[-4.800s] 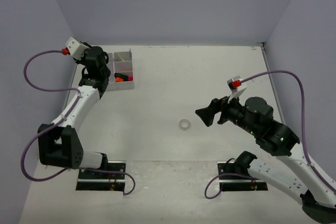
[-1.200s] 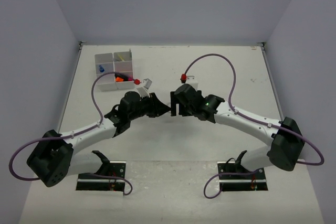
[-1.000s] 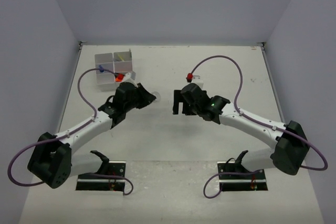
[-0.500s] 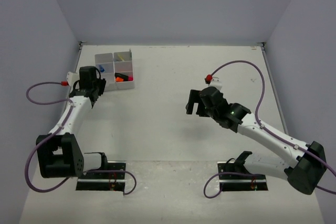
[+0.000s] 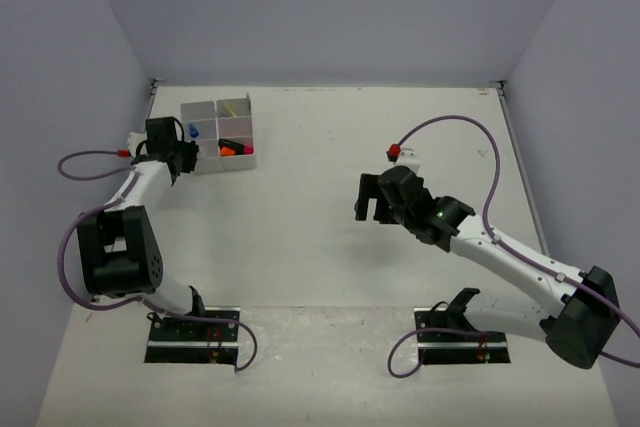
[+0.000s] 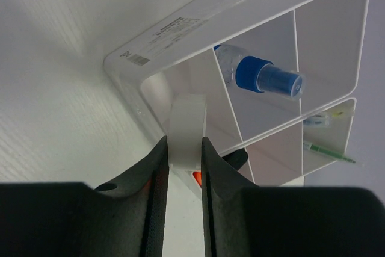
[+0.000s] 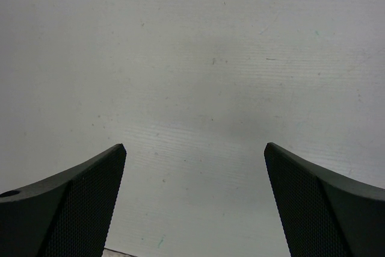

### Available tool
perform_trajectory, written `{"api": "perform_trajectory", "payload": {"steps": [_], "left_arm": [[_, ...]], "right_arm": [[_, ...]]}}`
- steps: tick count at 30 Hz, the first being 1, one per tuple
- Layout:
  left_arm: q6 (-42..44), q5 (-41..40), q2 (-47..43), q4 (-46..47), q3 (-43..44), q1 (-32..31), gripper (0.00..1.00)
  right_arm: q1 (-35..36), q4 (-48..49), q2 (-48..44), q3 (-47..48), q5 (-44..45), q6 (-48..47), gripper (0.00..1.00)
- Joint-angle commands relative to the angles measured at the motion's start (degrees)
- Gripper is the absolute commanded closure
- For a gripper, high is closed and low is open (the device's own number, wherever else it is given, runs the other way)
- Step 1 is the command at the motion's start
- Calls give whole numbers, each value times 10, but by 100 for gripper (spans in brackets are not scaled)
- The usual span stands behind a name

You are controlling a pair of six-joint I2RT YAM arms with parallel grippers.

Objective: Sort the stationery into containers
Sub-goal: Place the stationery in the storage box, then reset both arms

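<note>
In the upper left of the top view, the left gripper (image 5: 177,153) stands at the left edge of the tray (image 5: 216,103), over its lower corner. In the left wrist view its jaws pinch the tape ring (image 6: 186,126) on its two flat sides, so the ring stands on edge between the fingers (image 6: 155,167). The ring hangs at the tray's nearest wall, in front of the compartment next to the one where the blue-capped tube (image 6: 260,76) lies. Whether it is already past the wall I cannot tell.

Further right in that view a thin green pen (image 6: 328,151) lies in another compartment. In the top view an orange-ended highlighter (image 5: 232,150) shows in the tray's lower right part.

The step in hand is, I judge, to drop the ring into a compartment. To do it well, the gripper should go a little more over the tray, until the whole ring is inside the wall line, and then go down low before the jaws part — a ring let go on its edge from high up can roll or jump out over the rim.

To the right of centre in the top view, the right gripper (image 5: 368,209) hangs over the bare table (image 5: 300,247), well apart from the tray. Its jaws are spread wide and hold nothing — only the table surface shows between them in its wrist view.
</note>
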Motion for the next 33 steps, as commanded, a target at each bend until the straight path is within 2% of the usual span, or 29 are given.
{"api": "perform_trajectory", "payload": {"steps": [1, 5, 7, 9, 11, 12, 14, 17, 21, 25, 27, 31, 33], "left_arm": [[-9, 24, 8, 49, 24, 4, 100], [-9, 29, 10, 58, 19, 4, 100], [-8, 37, 18, 58, 20, 5, 95], [-7, 42, 23, 55, 21, 5, 80], [-7, 47, 28, 55, 19, 5, 56], [-7, 50, 30, 55, 19, 6, 56], [-3, 54, 26, 55, 16, 7, 43], [-2, 62, 9, 60, 10, 7, 32], [8, 89, -32, 62, 8, 7, 30], [57, 108, -155, 45, -15, 7, 1], [126, 90, -241, 37, -32, 1, 0], [270, -17, -391, -31, -73, -50, 0], [365, -24, -467, -68, -96, -55, 0]], "right_arm": [[-3, 13, 15, 17, -1, -9, 1], [-3, 13, 24, 22, -2, -11, 1], [-3, 14, 28, 23, -4, -11, 1], [-3, 13, 27, 25, -5, -12, 1], [-3, 13, 25, 25, -6, -13, 1], [-3, 13, 23, 25, -6, -14, 1], [-3, 12, 19, 25, -5, -17, 1], [-3, 4, 16, 31, -5, -18, 1], [-3, -4, 9, 38, -5, -23, 1], [-3, -6, -31, 42, 16, -50, 1], [-3, -8, -73, 42, 38, -65, 1], [-3, -22, -152, 41, 105, -111, 1], [-3, -29, -211, 43, 141, -128, 1]]}}
